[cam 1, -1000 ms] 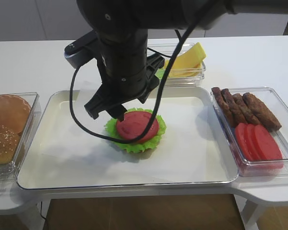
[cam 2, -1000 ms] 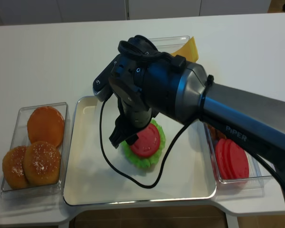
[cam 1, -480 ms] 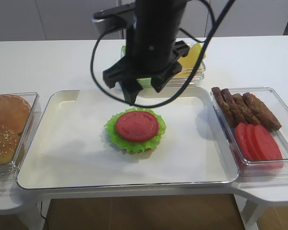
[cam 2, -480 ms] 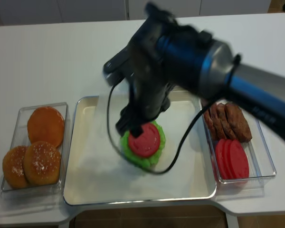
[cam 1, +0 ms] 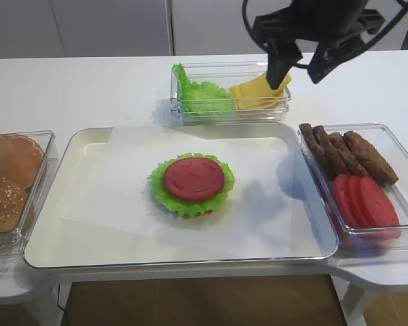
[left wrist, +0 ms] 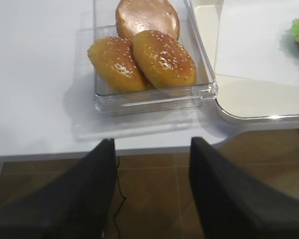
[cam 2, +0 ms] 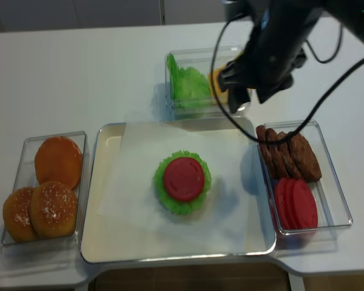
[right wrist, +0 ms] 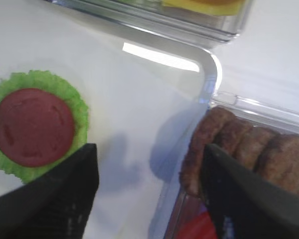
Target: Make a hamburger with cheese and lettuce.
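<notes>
Though wide open, right tool [right wrist: 147,191] (empty)

Looks like a lab/demo bench set up as a food-prep station, not a working kitchen. Smooth white table [cam 1: 88,88] w/ rounded corners fills both overhead views; plain pale cabinet-like panels, upper left of the frame, possibly cupboard doors. Ingredients sorted into clear rectangular plastic tubs [cam 2: 43,188] at the left, top centre and right of the frame, around a cream rectangular tray [cam 1: 47,238] lined w/ white paper. Brown tiled floor [left wrist: 154,199] shows along the bottom edge, below the table.
</notes>
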Robot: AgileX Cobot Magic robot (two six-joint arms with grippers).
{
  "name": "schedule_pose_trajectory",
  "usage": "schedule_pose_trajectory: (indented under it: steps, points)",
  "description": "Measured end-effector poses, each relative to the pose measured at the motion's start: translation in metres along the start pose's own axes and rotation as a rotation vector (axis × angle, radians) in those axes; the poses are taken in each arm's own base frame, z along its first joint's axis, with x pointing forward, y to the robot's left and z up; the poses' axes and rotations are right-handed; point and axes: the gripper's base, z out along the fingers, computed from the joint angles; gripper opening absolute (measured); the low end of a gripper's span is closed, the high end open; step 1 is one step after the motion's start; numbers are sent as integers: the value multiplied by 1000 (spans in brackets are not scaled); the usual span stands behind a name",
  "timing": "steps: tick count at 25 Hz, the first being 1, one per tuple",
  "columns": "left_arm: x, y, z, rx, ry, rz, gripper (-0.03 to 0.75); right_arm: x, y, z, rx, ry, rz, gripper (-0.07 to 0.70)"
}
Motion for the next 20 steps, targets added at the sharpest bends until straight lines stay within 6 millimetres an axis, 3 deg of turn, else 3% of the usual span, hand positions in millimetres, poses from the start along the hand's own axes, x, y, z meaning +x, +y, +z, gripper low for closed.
schedule_pose_trajectory:
  steps: [6, 10, 20]
  points:
    - [0, 0, 0, 0, 0, 0, 358, 15, -27, -17, 11, -11, 82, 471]
    - [0, 0, 0, 0, 0, 0, 358, 37, -36, -24, 21, 5, 116, 470]
    - [0, 0, 0, 0, 0, 0, 358, 127, -48, -80, 81, -95, 177, 469]
